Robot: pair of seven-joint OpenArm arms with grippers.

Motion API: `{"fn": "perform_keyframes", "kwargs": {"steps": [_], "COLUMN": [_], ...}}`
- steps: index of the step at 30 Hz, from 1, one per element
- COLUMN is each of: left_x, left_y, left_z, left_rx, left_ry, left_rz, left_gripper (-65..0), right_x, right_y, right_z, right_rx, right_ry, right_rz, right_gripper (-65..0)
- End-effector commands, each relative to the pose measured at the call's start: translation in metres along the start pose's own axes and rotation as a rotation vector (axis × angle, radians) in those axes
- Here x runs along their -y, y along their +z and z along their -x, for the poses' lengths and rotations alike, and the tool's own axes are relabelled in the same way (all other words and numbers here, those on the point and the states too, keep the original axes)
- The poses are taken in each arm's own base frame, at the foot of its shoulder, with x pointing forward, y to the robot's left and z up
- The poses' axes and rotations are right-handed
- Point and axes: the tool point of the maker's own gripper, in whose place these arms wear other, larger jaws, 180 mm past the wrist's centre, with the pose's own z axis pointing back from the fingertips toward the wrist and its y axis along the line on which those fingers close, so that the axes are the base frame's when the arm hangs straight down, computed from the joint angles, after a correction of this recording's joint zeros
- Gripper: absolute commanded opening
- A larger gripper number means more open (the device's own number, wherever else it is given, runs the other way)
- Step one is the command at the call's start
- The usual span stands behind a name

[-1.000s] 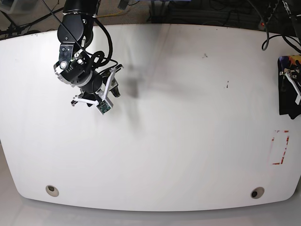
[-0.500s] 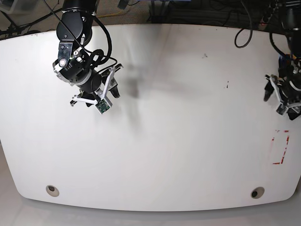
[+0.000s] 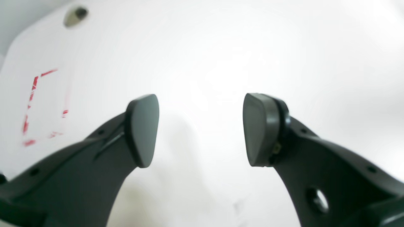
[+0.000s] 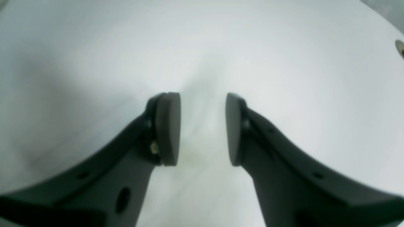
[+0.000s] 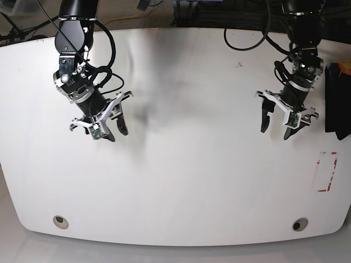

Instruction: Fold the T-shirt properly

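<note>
The white table (image 5: pixel 181 181) lies bare across its middle, and the black T-shirt (image 5: pixel 334 101) sits as a folded dark bundle at the table's right edge, where it also lay a second ago, apart from both arms. The left gripper (image 5: pixel 277 129), which a second ago was over that bundle, has swung inward over bare table with its jaws wide and empty, so the garment looks released and the folding done. The right gripper (image 5: pixel 113 127) has shifted slightly, jaws narrowly parted on nothing.
</note>
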Motion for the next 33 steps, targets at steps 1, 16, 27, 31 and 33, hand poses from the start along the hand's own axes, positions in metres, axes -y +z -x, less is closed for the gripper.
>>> {"fn": "perform_keyframes", "kwargs": {"steps": [1,16,27,31,33], "left_x": [0.006,0.065,0.110,0.117,0.118], "left_y": [0.003,0.106,0.221,0.252,0.263], "left_z": [-0.006,0.052,0.113,0.124,0.129], "left_rx": [0.064,-0.047,-0.367,-0.446,-0.475], "left_ry": [0.055,0.210,0.272,0.307,0.334], "left_rz": [-0.055,-0.114,-0.075,-0.075,-0.081], "left_gripper": [-26.8,-26.8,-26.9,-27.1,-27.1], "right_x": [0.027,0.006,-0.058,-0.078,-0.086], "right_y": [0.007,0.079,0.156,0.187,0.202], "right_z": [0.004,0.083,0.134,0.156,0.168], "right_rx": [0.077,0.066,-0.080,-0.173,-0.224], "right_ry": [-0.045,-0.195,-0.382,-0.424,-0.436], "right_rz": [0.077,0.173,0.143,0.129,0.126], "right_gripper": [-43.1,-42.8,-43.1,-43.1,-43.1]}}
